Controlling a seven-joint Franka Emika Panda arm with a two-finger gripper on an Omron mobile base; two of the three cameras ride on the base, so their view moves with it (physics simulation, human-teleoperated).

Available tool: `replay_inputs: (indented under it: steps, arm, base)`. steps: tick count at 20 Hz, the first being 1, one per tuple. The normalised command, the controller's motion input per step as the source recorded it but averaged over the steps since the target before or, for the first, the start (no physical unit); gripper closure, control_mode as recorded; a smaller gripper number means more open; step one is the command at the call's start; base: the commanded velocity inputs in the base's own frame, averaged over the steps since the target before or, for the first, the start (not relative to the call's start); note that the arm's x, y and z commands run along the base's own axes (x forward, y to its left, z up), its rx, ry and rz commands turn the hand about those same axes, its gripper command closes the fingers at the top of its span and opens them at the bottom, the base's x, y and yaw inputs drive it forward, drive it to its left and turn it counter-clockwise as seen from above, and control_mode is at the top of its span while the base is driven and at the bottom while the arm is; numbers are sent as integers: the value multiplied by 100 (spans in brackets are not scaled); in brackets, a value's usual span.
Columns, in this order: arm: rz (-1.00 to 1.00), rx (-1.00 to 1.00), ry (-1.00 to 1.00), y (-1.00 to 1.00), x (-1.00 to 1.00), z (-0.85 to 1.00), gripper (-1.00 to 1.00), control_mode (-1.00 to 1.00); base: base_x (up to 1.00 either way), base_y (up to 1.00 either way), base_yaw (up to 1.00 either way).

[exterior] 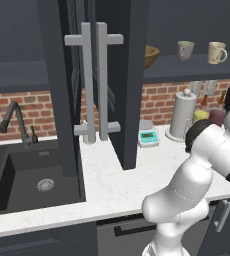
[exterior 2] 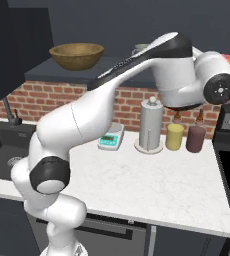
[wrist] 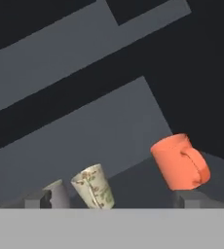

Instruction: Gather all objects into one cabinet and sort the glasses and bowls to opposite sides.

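While its doors stand swung wide, the slate-grey wall cabinet (exterior: pixel 127 75) hangs above a white marble desk (exterior: pixel 137 185), tall silver bar handles (exterior: pixel 94 82) facing the room and a dark inner shelf (exterior: pixel 192 67) carrying the crockery. Below it the white arm (exterior 2: pixel 87 130) rises from the base and bends up toward that shelf. At the left sits a dark sink (exterior: pixel 32 177) with a black tap (exterior: pixel 17 122), backed by red brick.

On the shelf's left end rests the wide wooden bowl (exterior 2: pixel 77 55), well apart from the mugs. A paper-towel holder (exterior 2: pixel 151 125) stands on the desk beside a yellow jar (exterior 2: pixel 175 136) and a maroon jar (exterior 2: pixel 195 138), with the teal-faced scale (exterior 2: pixel 111 140) near the wall.

Further right on the shelf stand the grey mug (exterior: pixel 185 50) and, just beside it, the cream patterned mug (exterior: pixel 216 52). From the hand camera, the orange mug (wrist: pixel 179 162) sits on the same shelf, apart from the cream one. The claw (wrist: pixel 114 200) is spread apart, its two dark fingertips (wrist: pixel 38 199) holding nothing.
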Motion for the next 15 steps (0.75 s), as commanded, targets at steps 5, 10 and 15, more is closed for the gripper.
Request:
replay_inputs:
  steps: [5, 10, 15]
  arm:
    - [9, 21, -12, 0, -100, 0, -100, -100]
    - [14, 6, -3, 0, -100, 1, -100, -100]
    - [20, 0, 0, 0, -100, 3, -100, -100]
  base:
    - [0, 0, 0]
    - [0, 0, 0]
    - [0, 0, 0]
